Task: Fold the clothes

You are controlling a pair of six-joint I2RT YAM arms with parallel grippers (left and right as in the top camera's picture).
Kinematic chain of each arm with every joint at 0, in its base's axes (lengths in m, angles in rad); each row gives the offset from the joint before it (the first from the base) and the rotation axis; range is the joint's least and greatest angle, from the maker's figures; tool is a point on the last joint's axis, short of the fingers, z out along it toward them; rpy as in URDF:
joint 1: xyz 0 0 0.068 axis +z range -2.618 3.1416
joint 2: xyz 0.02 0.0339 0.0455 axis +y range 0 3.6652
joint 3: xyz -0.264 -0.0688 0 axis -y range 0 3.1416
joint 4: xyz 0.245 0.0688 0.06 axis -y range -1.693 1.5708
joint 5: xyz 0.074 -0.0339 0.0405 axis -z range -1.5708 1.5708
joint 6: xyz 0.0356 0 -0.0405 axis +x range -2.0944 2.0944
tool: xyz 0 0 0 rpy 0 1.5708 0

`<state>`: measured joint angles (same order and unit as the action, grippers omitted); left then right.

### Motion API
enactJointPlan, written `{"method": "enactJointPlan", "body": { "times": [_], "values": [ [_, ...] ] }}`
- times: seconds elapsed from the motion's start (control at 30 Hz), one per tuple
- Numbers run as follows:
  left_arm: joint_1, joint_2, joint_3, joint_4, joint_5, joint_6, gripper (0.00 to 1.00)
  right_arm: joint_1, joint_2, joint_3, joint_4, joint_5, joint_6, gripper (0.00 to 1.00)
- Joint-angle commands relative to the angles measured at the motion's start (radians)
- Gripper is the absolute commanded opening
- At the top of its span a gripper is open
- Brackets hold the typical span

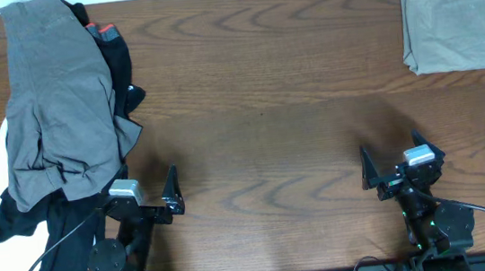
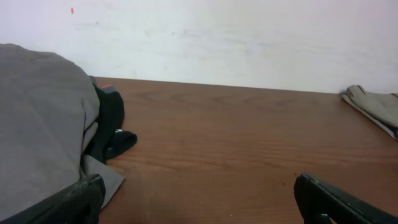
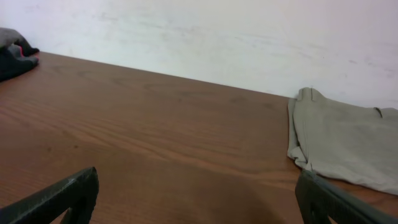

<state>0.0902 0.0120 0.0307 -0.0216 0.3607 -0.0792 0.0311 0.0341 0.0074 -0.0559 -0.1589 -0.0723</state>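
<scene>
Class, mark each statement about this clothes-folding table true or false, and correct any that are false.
1. A folded beige garment lies at the table's far right corner. True.
2. The left gripper is clamped on the grey garment. False: its jaws are open and grip nothing; it sits beside the pile.
3. The grey garment lies on top of black clothes in the pile on the left. True.
4. The right gripper is shut on the folded beige garment. False: it is open, well apart from it, over bare wood.
5. Clothes cover the middle of the table. False: the middle shows only bare wood.
</scene>
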Motion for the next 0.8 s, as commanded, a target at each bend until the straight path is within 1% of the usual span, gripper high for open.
{"method": "enactJointPlan", "body": {
  "times": [0.0,0.5,0.6,0.77],
  "values": [
    [0.004,-0.008,-0.027,-0.019,0.017,-0.008,0.98,0.009,-0.008,-0.002,-0.005,0.006,0.004,0.99],
    [0.004,-0.008,-0.027,-0.019,0.016,-0.008,0.98,0.009,-0.008,-0.002,-0.003,0.022,0.004,0.99],
    [0.004,-0.008,-0.026,-0.015,0.015,-0.01,0.98,0.01,-0.008,-0.002,0.043,0.009,0.007,0.99],
    [0.004,-0.007,-0.002,-0.013,0.018,-0.036,0.98,0.009,-0.008,-0.002,0.181,-0.074,0.008,0.99]
  ]
}}
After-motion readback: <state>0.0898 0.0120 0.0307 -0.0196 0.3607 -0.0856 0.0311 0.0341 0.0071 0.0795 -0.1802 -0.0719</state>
